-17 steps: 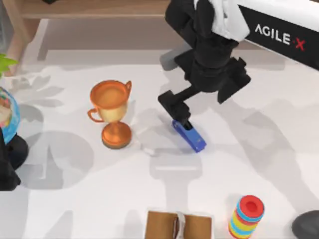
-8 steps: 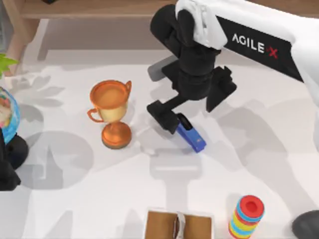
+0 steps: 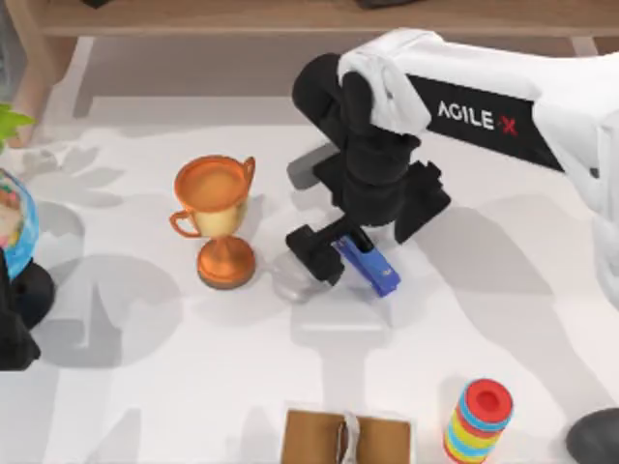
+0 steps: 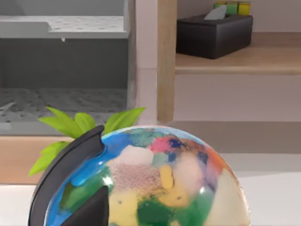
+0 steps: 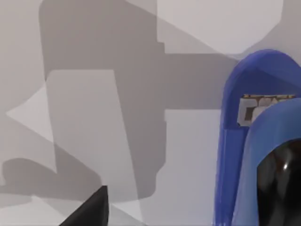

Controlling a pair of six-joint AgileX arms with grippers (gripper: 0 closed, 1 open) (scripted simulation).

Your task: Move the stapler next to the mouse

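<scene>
The right gripper point(image 3: 340, 253) was low over the blue stapler point(image 3: 368, 266) near the middle of the table point(image 3: 145, 387), one black finger point(image 3: 311, 253) down on the trophy side and the other apparently at the stapler's black end; the fingers stood apart, straddling the stapler, not yet clamped, as far as I could judge. To do this grasp well, the fingers should have been centred across the stapler's narrow width before closing, since an off-centre pinch could have swivelled it. The carry would then have been a long one: the mouse point(image 3: 595, 437) sat at the table's near right corner, beyond the rainbow ring stack point(image 3: 478, 420), well apart from the stapler. The left arm sat parked by the globe point(image 4: 155, 183) at the left edge. The right arm point(image 3: 503, 106) read "AGILE X"; a small label on the stapler point(image 5: 261, 110) was unreadable.
</scene>
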